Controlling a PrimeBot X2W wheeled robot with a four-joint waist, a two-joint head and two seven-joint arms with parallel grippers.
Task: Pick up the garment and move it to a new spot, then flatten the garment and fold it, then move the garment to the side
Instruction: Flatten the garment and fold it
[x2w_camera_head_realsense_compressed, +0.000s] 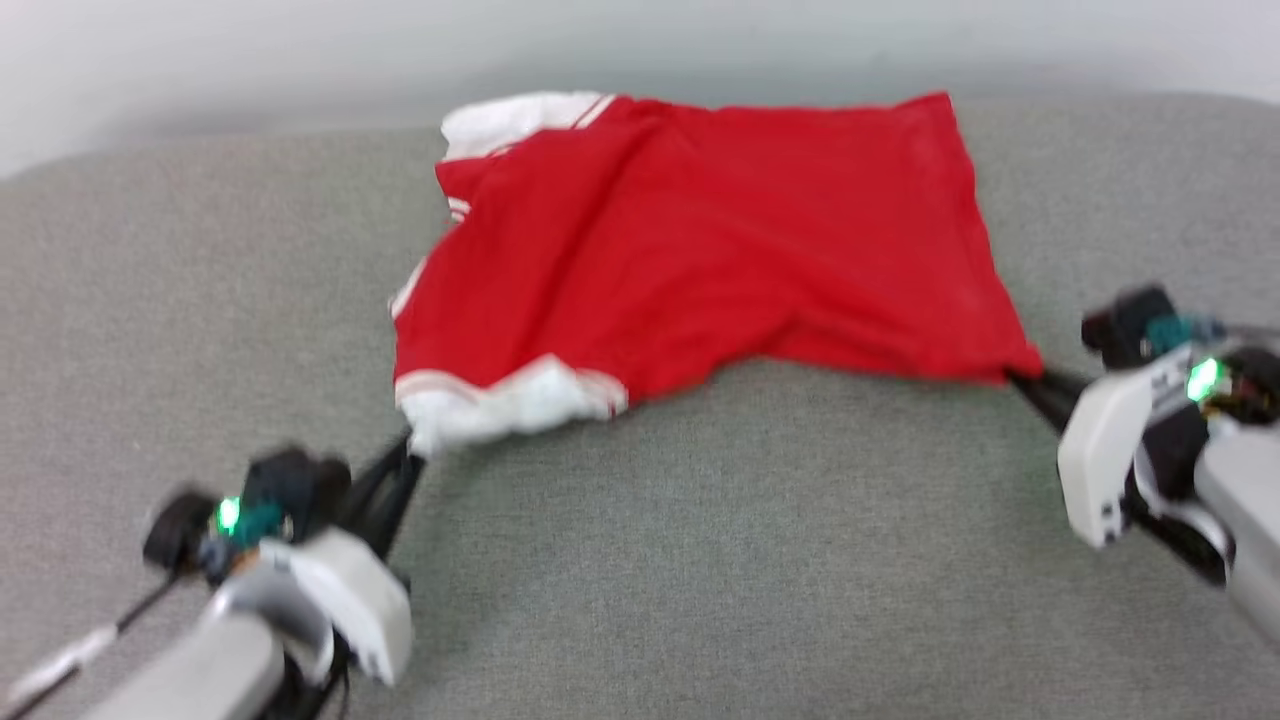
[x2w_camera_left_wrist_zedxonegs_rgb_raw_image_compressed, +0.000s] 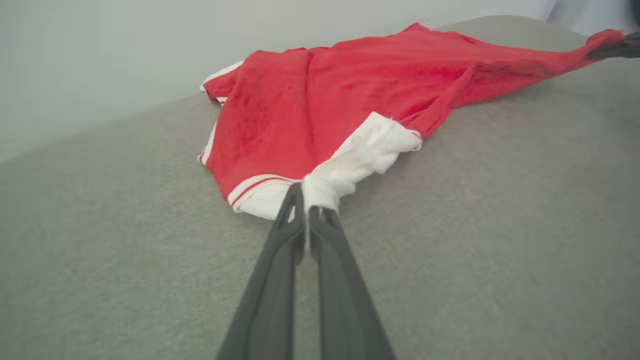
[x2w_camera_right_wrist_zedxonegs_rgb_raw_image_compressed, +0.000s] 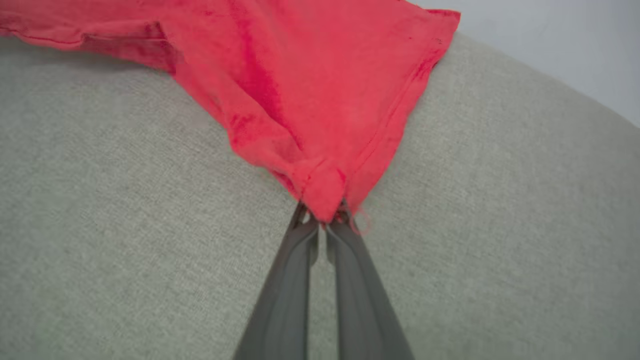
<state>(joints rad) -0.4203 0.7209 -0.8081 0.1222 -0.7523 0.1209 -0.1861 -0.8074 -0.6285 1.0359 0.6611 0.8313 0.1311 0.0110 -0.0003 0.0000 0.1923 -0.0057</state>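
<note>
Red garment (x2w_camera_head_realsense_compressed: 700, 230) on grey fabric (x2w_camera_head_realsense_compressed: 700, 560), in left fingers (x2w_camera_left_wrist_zedxonegs_rgb_raw_image_compressed: 270, 290) and right fingers (x2w_camera_right_wrist_zedxonegs_rgb_raw_image_compressed: 290, 290)

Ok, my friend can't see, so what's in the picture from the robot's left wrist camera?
The left claw pinches the white sleeve of a red shirt lying rumpled on a grey fabric surface. The shirt's far corner, at the upper right, stretches to the right claw, whose dark tips grip it.

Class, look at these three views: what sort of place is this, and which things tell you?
Probably an indoor robot test bench: a broad grey woven-fabric surface, a plain pale wall behind it, and a red white-sleeved shirt pinched by the left gripper and right gripper.
</note>
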